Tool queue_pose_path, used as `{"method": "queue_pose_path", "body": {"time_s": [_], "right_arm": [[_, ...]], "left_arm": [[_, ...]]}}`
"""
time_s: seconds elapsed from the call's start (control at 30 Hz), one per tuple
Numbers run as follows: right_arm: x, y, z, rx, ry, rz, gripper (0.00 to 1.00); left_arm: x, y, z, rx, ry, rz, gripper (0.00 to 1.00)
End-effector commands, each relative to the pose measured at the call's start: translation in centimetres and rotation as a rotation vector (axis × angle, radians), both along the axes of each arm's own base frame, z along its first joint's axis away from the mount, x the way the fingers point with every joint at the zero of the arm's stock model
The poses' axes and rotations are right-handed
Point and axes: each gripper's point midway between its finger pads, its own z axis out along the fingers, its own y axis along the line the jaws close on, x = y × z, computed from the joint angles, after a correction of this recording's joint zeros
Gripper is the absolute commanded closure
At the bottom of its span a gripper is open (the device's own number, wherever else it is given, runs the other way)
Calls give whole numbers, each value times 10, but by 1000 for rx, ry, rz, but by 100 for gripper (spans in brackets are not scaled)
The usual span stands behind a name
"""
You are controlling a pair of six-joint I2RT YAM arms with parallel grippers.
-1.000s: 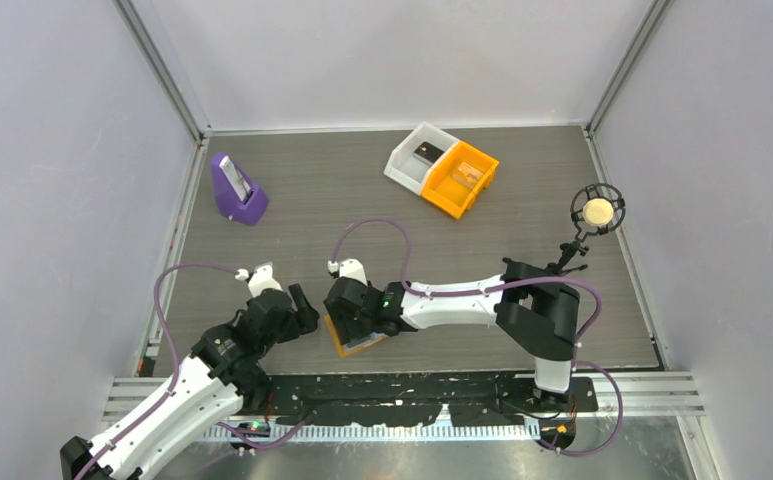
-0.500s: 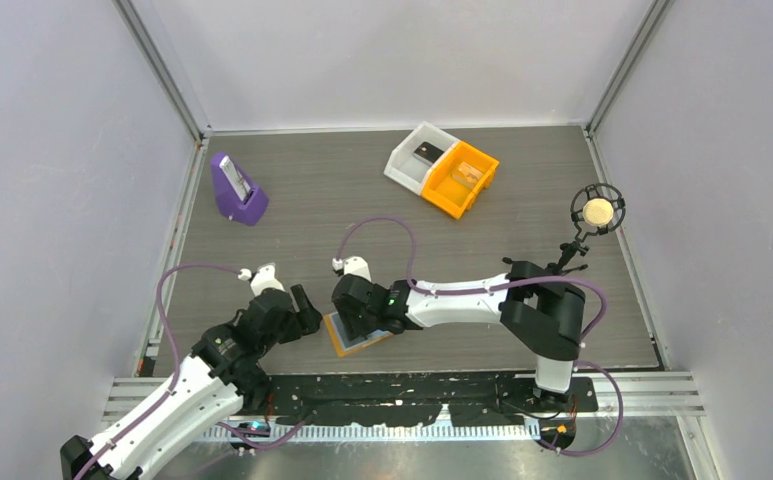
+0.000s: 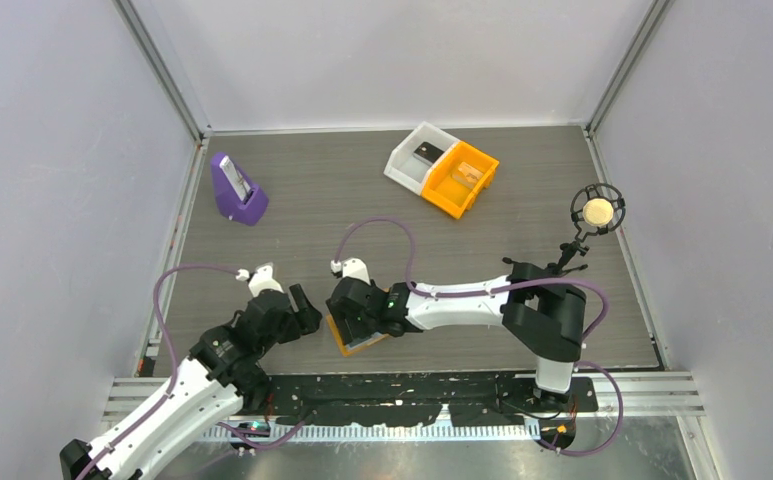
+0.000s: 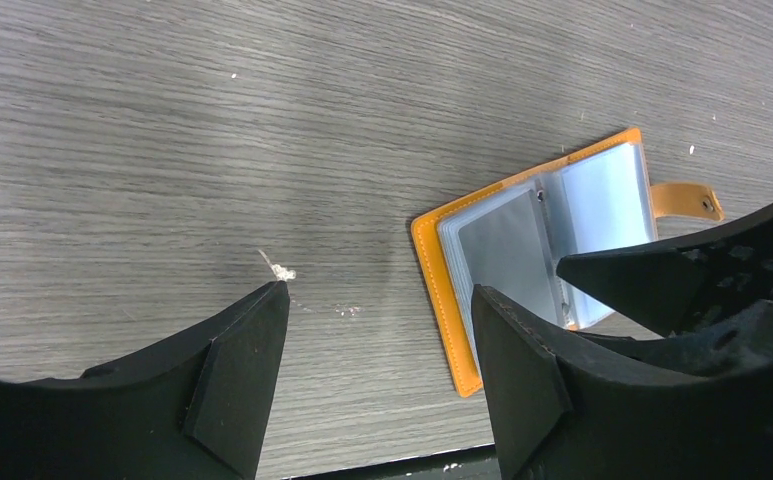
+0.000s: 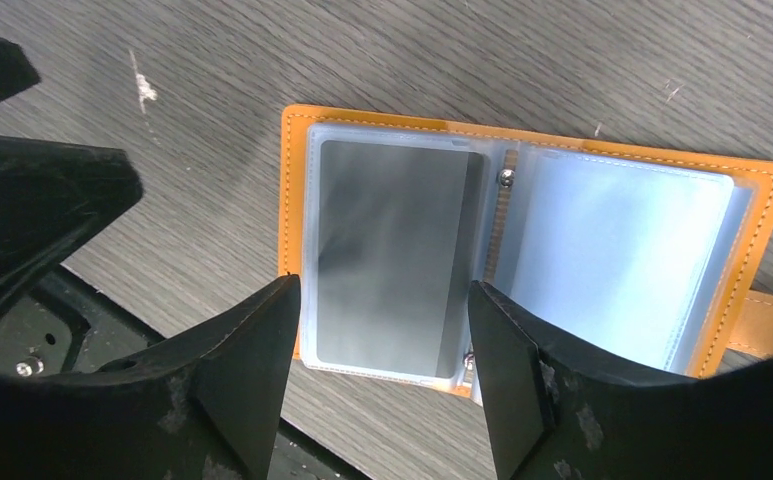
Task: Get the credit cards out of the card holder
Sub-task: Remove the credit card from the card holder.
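The white bin and orange bin sit side by side at the far side, the purple stand well apart from them. The only thing crowding me is my left gripper, its jaws spread over bare table just beside the card holder. The holder lies open flat near the table's front edge, directly under my right gripper, whose fingers stand apart, gripping nothing, straddling the grey card in the page nearer the left gripper.
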Motion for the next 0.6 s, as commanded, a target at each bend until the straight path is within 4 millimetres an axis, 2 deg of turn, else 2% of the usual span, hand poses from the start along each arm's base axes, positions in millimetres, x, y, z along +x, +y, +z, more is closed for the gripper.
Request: {"method": "queue_pose_path", "body": {"time_s": [0.0, 0.13, 0.57], "right_arm": [[9, 4, -1, -24, -49, -18, 31], [9, 2, -8, -51, -47, -17, 30], [10, -2, -10, -66, -64, -18, 26]], "left_arm": [[2, -1, 5, -27, -17, 19, 30], [2, -2, 6, -45, -30, 20, 30], [3, -5, 2, -37, -9, 10, 30]]}}
